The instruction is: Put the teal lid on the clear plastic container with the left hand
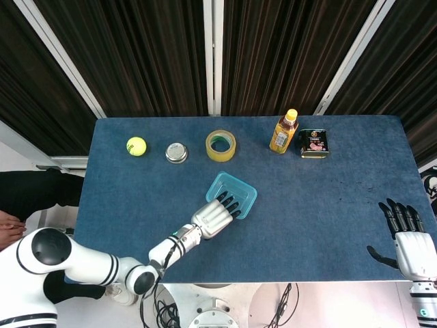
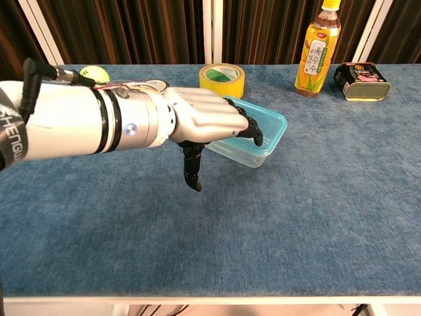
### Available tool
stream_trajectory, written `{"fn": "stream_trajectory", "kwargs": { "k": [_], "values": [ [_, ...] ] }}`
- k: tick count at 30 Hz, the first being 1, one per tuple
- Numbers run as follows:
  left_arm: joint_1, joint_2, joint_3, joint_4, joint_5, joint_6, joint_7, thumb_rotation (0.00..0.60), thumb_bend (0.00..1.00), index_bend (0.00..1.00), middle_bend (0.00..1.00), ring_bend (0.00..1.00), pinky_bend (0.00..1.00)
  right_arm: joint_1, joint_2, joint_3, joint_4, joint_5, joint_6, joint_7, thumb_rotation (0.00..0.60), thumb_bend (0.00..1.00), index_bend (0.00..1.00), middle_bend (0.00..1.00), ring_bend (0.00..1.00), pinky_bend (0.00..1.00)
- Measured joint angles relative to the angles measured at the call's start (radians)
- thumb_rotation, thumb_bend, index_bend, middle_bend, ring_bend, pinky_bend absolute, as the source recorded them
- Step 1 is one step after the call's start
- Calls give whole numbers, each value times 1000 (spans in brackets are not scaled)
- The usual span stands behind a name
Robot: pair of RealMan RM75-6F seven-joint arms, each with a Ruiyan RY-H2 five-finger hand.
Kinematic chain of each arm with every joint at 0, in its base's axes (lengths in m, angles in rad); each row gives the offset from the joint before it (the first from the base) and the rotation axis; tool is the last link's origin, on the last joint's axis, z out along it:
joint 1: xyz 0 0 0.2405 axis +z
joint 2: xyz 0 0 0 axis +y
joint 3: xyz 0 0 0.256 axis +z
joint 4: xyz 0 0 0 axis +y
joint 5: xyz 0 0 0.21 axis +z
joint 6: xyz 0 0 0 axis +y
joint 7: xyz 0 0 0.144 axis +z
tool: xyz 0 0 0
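Note:
A teal lid (image 1: 237,190) lies on top of the clear plastic container (image 2: 255,155) in the middle of the blue table. My left hand (image 1: 214,218) reaches over it palm down, flat, with the fingertips (image 2: 255,137) resting on the near part of the lid (image 2: 271,121). The thumb hangs down beside the container's near left corner and grips nothing. Part of the lid is hidden under the hand (image 2: 200,118). My right hand (image 1: 408,242) lies far off at the table's front right corner, fingers spread, holding nothing.
Along the back of the table stand a tennis ball (image 1: 136,145), a small metal tin (image 1: 176,152), a yellow tape roll (image 1: 220,145), an orange drink bottle (image 1: 283,132) and a dark flat can (image 1: 314,143). Bare blue cloth (image 1: 321,205) lies to the container's right.

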Motion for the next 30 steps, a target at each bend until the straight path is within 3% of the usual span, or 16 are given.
{"fn": "stream_trajectory", "kwargs": {
  "k": [18, 25, 30],
  "values": [
    [20, 5, -11, 2, 13, 2, -25, 600, 32, 198, 68, 0, 0, -5, 4, 1, -2, 1, 6, 1, 600, 110, 0, 0, 0, 0],
    [67, 88, -55, -48, 61, 8, -160, 600, 32, 176, 68, 0, 0, -1, 12, 3, -2, -1, 3, 8, 600, 110, 0, 0, 0, 0],
    [167, 194, -83, -81, 126, 55, -325, 600, 32, 176, 68, 0, 1, 15, 24, 8, 1, -2, -20, 34, 600, 110, 0, 0, 0, 0]
  ]
}}
